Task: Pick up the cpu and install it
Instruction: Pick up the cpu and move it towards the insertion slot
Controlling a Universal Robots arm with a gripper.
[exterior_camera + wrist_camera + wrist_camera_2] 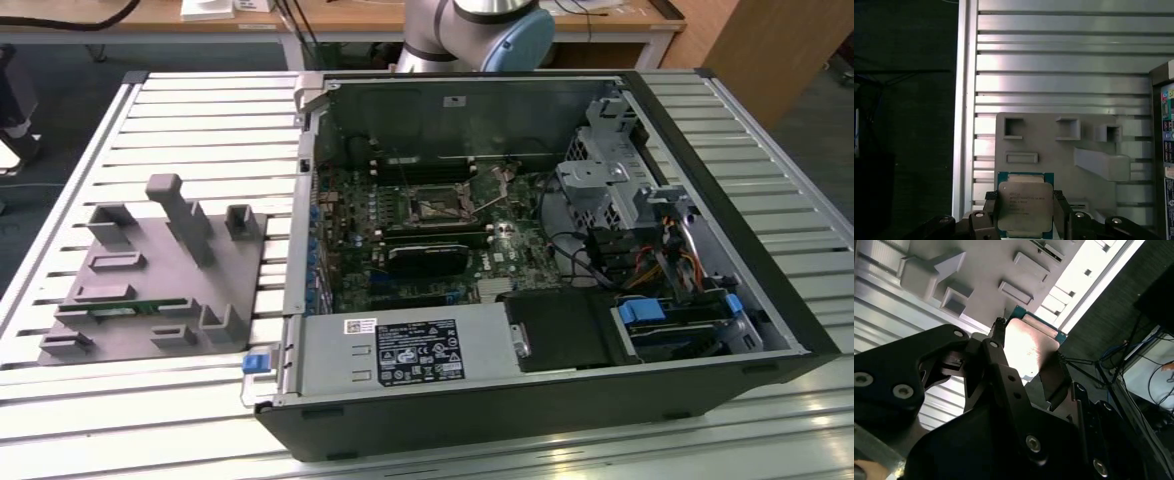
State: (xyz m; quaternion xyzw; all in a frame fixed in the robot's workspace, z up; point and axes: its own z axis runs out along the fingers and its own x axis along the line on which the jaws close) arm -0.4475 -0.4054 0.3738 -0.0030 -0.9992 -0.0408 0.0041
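cpu: a thin, flat square chip with a silver-grey metal lid. A green board edge shows around the lid, and there is faint print on its top.
cpu surface: in the second wrist view the lid catches a bright glare, and a strip of the green-blue edge shows along one side.
cpu place: it is held in the hand over the slatted metal bench. The grey fixture block lies beneath it, and the chip looks lifted clear of the block.
Arm: in the exterior view the arm's silver and blue joint stands at the far end of the bench, behind the open computer case.
Hand pose: the hand points down at the bench, so the chip's lid faces the first wrist camera. The black linkages and bolts of the hand crowd the second wrist view.
Hand state: fairly wide open and clamped on the chip. One dark finger presses each of two opposite edges.
Fixture: in the exterior view the grey block sits on the bench at the exterior view's left of the case. It has raised posts and rectangular pockets.
Case: it lies on its side with the motherboard exposed. The silver-grey square socket frame is near the middle of the board.
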